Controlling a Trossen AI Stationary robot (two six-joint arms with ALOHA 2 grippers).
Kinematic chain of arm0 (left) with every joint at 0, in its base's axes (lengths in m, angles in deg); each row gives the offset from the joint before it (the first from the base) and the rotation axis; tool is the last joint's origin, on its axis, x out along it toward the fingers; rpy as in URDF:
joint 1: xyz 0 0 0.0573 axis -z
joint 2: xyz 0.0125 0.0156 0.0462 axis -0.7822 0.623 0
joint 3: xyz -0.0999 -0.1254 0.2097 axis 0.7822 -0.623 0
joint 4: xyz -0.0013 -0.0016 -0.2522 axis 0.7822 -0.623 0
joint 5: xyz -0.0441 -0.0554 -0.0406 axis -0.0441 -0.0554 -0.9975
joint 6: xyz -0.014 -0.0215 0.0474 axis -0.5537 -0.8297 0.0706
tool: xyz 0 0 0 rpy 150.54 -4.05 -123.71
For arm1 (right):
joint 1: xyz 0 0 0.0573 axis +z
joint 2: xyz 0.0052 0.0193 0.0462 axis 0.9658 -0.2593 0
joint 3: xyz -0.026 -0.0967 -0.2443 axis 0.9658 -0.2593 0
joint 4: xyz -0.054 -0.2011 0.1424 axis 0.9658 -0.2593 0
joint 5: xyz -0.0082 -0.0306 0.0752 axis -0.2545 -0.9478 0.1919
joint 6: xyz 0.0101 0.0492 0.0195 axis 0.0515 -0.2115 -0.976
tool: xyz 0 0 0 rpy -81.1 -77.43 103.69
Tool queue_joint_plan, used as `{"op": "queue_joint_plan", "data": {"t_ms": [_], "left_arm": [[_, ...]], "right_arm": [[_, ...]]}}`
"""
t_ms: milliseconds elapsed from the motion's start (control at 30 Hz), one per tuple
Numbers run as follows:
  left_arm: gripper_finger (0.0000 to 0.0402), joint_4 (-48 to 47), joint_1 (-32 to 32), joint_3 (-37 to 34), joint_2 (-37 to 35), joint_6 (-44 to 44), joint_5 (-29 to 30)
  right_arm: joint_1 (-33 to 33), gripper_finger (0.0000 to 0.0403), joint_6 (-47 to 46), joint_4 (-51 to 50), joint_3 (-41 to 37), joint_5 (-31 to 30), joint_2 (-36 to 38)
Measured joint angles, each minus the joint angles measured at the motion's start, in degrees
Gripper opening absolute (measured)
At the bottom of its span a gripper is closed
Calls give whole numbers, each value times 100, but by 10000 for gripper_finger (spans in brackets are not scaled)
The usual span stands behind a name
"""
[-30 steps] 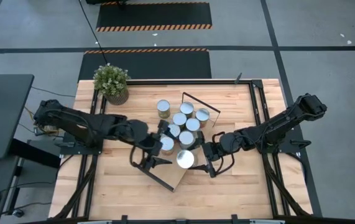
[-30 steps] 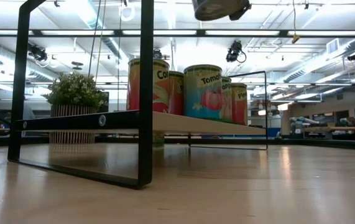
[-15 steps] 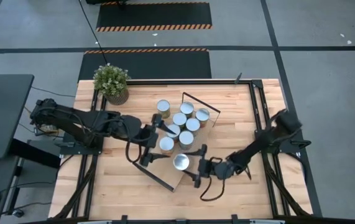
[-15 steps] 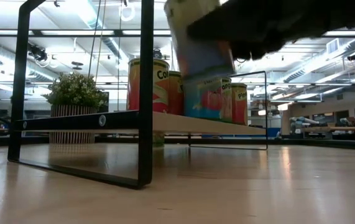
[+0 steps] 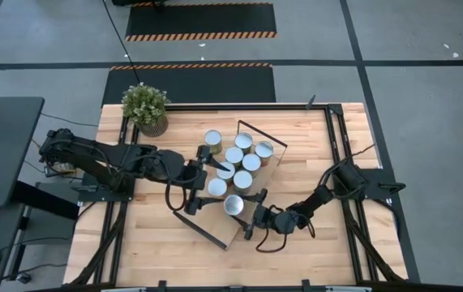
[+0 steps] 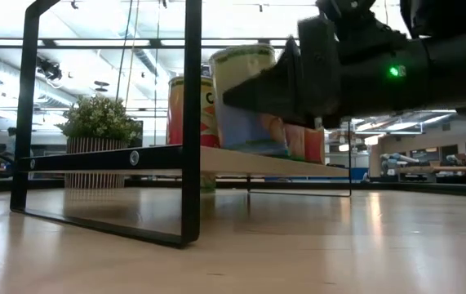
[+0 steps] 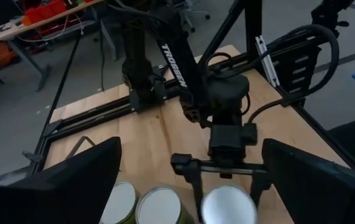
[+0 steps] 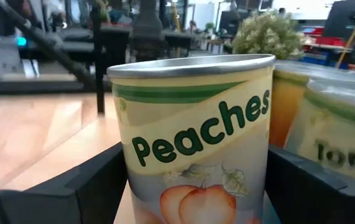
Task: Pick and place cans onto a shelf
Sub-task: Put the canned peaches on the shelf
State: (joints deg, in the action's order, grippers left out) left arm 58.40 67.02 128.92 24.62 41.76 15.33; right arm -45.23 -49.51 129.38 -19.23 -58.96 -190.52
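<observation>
The peaches can (image 5: 233, 203) stands on the shelf (image 5: 228, 234) near its front short end, with bare board and open tabletop (image 5: 150, 251) beyond; its label reads "Peaches". The right gripper (image 5: 250, 216) reaches in low, fingers straddling it, grip unclear. The left gripper (image 5: 195, 185) hangs spread wide over the other cans (image 5: 243, 161).

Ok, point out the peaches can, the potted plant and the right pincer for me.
peaches can (image 8: 196, 155): right wrist view, on its printed label.
potted plant (image 5: 145, 103): high view, on its leaves.
right pincer (image 5: 251, 219): high view, between its fingertips beside the can.
</observation>
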Motion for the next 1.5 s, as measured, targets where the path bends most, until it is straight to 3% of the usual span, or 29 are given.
{"op": "queue_joint_plan", "data": {"t_ms": [467, 867, 1033, 1400, 1500], "left_arm": [[394, 13, 0, 0, 2, -5, -6], [394, -52, 2, 0, 2, -9, -4], [394, -112, 0, 0, 4, -11, -6], [394, -432, 1, 1, 137, -347, 40], [394, -1321, 1, -4, 145, -566, 814]], "right_arm": [[204, 379, 325, -37, 1, -518, 21], [511, 380, 2973, 198, 574, -1315, 23], [427, 380, 3520, 196, 608, -1635, 89], [483, 380, 3663, -628, 608, -1304, 818], [511, 380, 3279, -1344, 608, -1133, 1160]]}}
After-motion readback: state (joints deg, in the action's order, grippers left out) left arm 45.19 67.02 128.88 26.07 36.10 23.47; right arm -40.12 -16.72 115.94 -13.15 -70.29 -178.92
